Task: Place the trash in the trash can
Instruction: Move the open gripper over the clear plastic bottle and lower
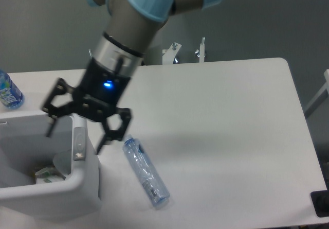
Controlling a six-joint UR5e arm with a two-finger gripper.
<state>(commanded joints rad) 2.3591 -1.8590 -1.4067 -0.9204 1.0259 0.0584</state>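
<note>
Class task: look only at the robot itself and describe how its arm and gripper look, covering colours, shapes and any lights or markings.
The arm is a thick round tube in silver-grey, with light blue caps at its joints and a grey metallic wrist band. The gripper is black, built from two open-framed, linked fingers, and a small blue light glows on its body. No cables or readable markings can be seen.

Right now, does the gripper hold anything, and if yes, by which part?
Nothing is held. The gripper is open above the rim of the trash can, its fingers spread and empty.
</note>
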